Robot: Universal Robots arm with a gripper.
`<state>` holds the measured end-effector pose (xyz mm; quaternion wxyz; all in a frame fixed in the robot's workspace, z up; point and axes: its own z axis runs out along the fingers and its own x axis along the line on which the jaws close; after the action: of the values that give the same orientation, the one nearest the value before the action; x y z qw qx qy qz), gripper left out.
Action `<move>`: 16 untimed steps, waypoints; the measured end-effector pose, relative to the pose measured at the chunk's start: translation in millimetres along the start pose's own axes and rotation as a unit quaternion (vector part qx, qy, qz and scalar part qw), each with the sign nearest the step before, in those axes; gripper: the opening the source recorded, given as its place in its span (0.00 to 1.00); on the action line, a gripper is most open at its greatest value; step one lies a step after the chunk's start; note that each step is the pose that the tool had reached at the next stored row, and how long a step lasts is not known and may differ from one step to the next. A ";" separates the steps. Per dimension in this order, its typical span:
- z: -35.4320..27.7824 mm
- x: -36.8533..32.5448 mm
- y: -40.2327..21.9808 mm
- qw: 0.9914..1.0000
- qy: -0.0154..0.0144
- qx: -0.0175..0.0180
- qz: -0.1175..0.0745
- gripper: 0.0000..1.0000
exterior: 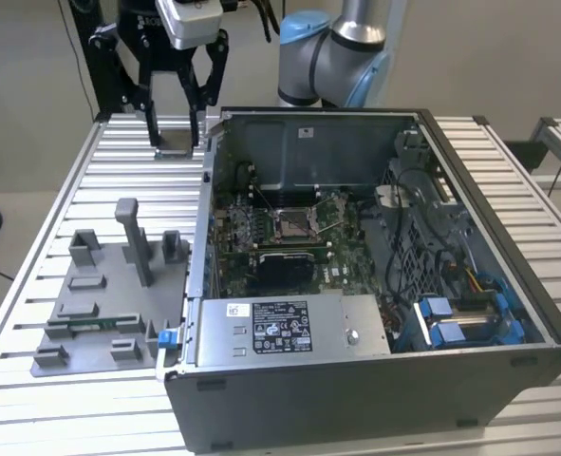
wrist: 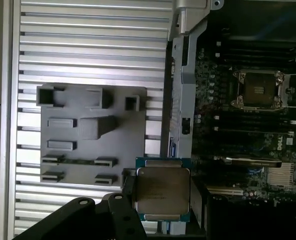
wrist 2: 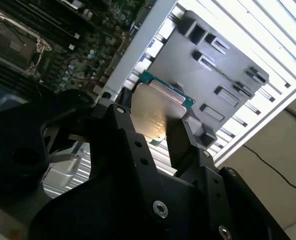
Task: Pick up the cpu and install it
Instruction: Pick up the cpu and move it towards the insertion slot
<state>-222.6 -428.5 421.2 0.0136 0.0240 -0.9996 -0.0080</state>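
Cpu (wrist: 163, 194), one, pale metal top showing, clamped at opposite edges between two dark fingers (wrist 2: 183, 145) of the single end effector (exterior: 177, 138); held in the air over the slatted surface (exterior: 119, 171), just outside one open computer case (exterior: 356, 399); apart from one grey fixture tray (exterior: 119, 285) lying on the slats; one metal-framed socket (exterior: 292, 223) on the board inside the case, dark centre showing, well apart from the chip.

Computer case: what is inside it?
A green motherboard with a metal-framed socket, a grey power supply and blue plastic parts beside it. The power supply hides whatever lies beneath it. The hand holds the cpu outside.
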 end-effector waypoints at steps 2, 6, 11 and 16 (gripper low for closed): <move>-0.2 -8.3 -0.4 1.000 0.000 0.000 0.000 0.00; -0.6 -24.0 -1.1 1.000 0.000 0.000 0.000 0.00; -0.6 -25.1 -1.2 1.000 -0.003 0.000 0.000 0.00; -0.6 -31.3 -1.5 1.000 -0.013 0.000 0.000 0.00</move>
<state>-191.2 -428.4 420.9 0.0007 0.0242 -0.9997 -0.0080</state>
